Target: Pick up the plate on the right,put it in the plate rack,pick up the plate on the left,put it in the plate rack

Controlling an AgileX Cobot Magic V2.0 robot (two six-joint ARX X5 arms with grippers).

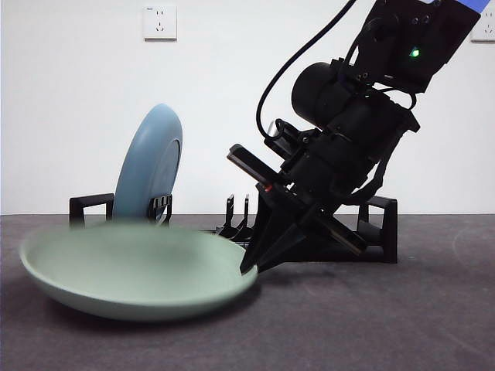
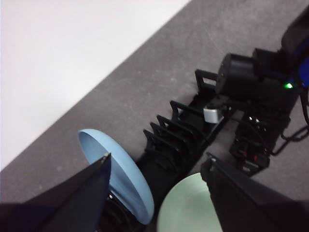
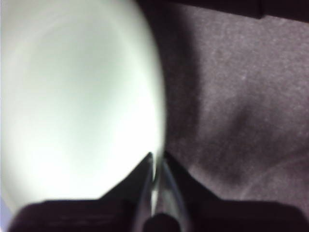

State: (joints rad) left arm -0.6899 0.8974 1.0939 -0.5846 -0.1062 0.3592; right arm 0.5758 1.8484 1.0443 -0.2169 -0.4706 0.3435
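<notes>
A pale green plate [image 1: 131, 270] lies low on the dark table in front of the plate rack [image 1: 383, 224]; its left side is blurred. My right gripper [image 1: 251, 267] reaches down from the upper right and is shut on the plate's right rim. The right wrist view shows the green plate [image 3: 77, 96] with its edge pinched between the right gripper [image 3: 157, 164]. A light blue plate [image 1: 151, 162] stands upright between the prongs at the rack's left end. My left gripper [image 2: 157, 159] hangs open high above the blue plate [image 2: 120, 174], the rack [image 2: 183, 130] and the green plate [image 2: 186, 208].
The right arm [image 2: 256, 92] leans over the rack's far end. A white wall with a socket [image 1: 160, 22] rises behind the table. Several prong slots of the rack beside the blue plate stand free. Dark tabletop [image 1: 371, 325] stretches in front.
</notes>
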